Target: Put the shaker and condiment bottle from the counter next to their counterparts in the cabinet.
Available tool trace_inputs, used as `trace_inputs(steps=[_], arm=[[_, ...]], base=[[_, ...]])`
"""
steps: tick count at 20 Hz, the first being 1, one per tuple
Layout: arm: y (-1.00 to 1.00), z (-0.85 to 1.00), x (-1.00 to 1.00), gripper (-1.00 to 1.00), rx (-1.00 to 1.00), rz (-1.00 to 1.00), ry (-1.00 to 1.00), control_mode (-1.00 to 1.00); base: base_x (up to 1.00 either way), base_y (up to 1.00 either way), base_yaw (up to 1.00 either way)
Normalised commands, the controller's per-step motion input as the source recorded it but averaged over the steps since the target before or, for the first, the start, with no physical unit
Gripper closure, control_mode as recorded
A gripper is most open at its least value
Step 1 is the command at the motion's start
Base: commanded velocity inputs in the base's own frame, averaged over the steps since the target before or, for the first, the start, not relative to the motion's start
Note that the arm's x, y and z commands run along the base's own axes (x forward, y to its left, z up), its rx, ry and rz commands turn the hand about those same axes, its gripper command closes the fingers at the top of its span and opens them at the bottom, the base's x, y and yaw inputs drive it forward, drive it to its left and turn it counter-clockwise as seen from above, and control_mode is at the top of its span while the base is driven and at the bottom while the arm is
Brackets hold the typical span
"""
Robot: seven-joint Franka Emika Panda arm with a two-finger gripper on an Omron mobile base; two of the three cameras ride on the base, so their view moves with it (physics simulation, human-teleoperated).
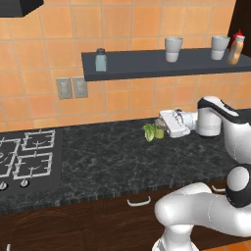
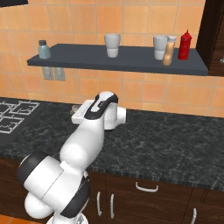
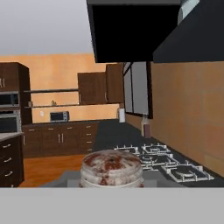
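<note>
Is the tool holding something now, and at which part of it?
Yes. The tool is holding the shaker on the counter, near its cap.

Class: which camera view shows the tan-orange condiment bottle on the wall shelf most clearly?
The right base view: the condiment bottle stands whole beside the red bottle. In the left base view it sits at the frame's right edge, hiding most of the red bottle.

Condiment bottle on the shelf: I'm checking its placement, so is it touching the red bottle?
Apart. The right base view shows a clear gap between the condiment bottle and the red bottle.
</note>
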Motion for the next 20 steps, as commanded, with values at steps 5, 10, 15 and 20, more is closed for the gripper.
trace_inputs(steps=[5,10,15,20], arm=[[0.34,0.52,-0.09,1.0,0.0,0.0,-0.01,-1.0],[0.28,0.44,-0.03,1.0,0.0,-0.03,0.0,-1.0],[0.31,0.45,0.0,1.0,0.0,-0.02,0.0,-1.0],[0.18,0.41,0.0,1.0,0.0,0.0,0.0,-1.0]], base=[[0.0,0.0,0.0],[0.0,0.0,0.0],[0.0,0.0,0.0],[0.0,0.0,0.0]])
